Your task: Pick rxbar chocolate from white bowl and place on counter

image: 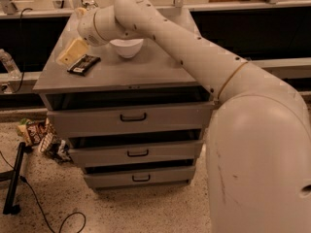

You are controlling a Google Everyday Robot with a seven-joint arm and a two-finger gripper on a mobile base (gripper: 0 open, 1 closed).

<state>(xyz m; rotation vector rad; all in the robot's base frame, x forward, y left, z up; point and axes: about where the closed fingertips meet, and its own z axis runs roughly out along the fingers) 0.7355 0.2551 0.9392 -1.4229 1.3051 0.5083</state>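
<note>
The rxbar chocolate (83, 64), a flat dark bar, lies flat on the grey counter (146, 74) near its left edge. My gripper (72, 52) hangs just above and to the left of the bar, fingers open, holding nothing. The white bowl (127, 47) stands upright on the counter to the right of the bar, partly covered by my arm, and looks empty.
My white arm (194, 57) reaches across the counter from the right. The cabinet has three drawers with black handles (132, 117). Colourful snack packets (36, 132) lie on the floor at the left, by a black stand (13, 178) and a cable. A clear bottle (8, 64) stands at the far left.
</note>
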